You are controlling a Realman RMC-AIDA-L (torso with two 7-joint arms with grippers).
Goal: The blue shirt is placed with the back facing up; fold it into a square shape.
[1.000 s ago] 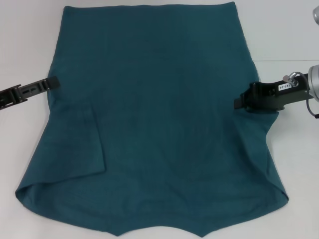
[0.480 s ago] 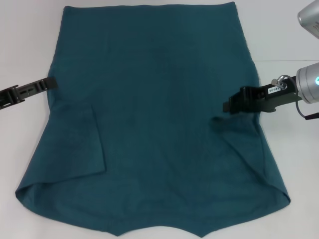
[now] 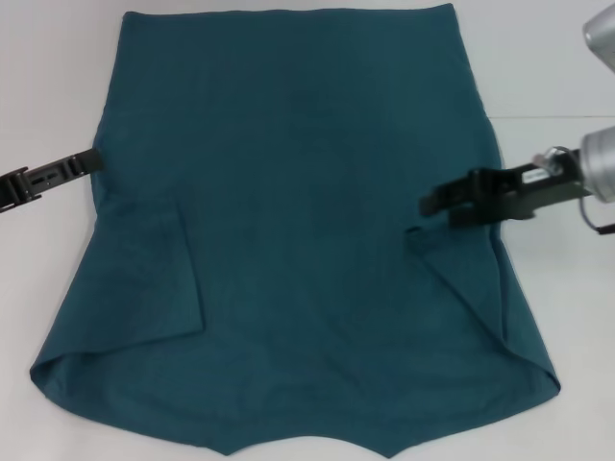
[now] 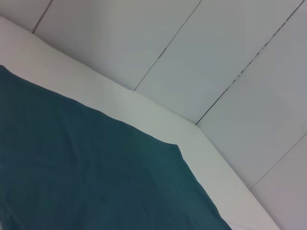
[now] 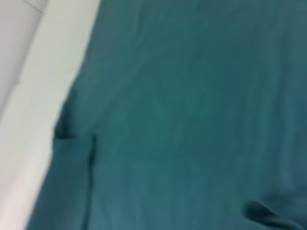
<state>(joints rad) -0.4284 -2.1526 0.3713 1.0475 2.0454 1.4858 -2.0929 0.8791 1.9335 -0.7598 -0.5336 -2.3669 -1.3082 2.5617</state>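
Both sleeves sit folded inward on blue shirt (image 3: pixel 298 230), spread back-up on worktop (image 3: pixel 557 77). Right tool (image 3: pixel 430 204) above right sleeve (grip unclear); left tool (image 3: pixel 91 161) at left edge, grip unclear too. Body folds remain.

Plain dark teal-blue shirt (image 3: pixel 298 192), white table (image 3: pixel 48 86)

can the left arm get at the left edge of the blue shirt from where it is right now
Probably yes. The left gripper sits right at the blue shirt's left edge, above the folded-in left sleeve, with only bare table around it. The right gripper is across the shirt, out of the way.
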